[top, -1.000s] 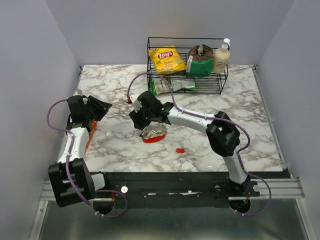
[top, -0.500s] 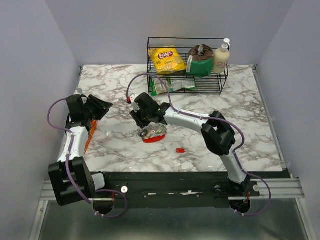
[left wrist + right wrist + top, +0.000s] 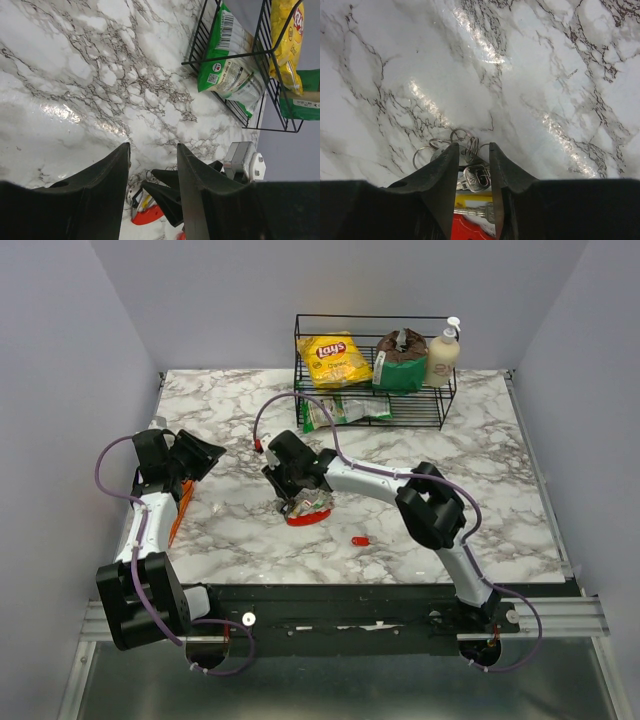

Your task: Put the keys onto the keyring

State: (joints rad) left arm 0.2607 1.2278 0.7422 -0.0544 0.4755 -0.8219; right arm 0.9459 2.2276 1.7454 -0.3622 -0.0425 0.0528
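Observation:
The bunch lies on the marble table (image 3: 230, 525) left of centre, with its red oval loop (image 3: 305, 518) showing. In the right wrist view a silver key (image 3: 479, 177) and a second key (image 3: 482, 212) lie on a yellow tag (image 3: 472, 201). The thin keyring (image 3: 461, 134) and other wire rings lie just beyond them. My right gripper (image 3: 297, 498) (image 3: 471, 146) is down over the bunch. Its fingers (image 3: 440, 170) flank the silver key's head closely, and contact is unclear. My left gripper (image 3: 205, 455) (image 3: 152, 146) hovers open and empty at the left, pointing toward the bunch (image 3: 145, 212).
A lone red tag (image 3: 360, 540) lies right of the bunch. An orange pack (image 3: 178, 515) lies under the left arm near the table's left edge. At the back stands a black wire rack (image 3: 375, 370) holding a yellow chips bag (image 3: 335, 358), with a green bag (image 3: 345, 410) below.
The right gripper's jaws have narrowed around the bunch, and its arm has shifted slightly left. The left arm has not moved.

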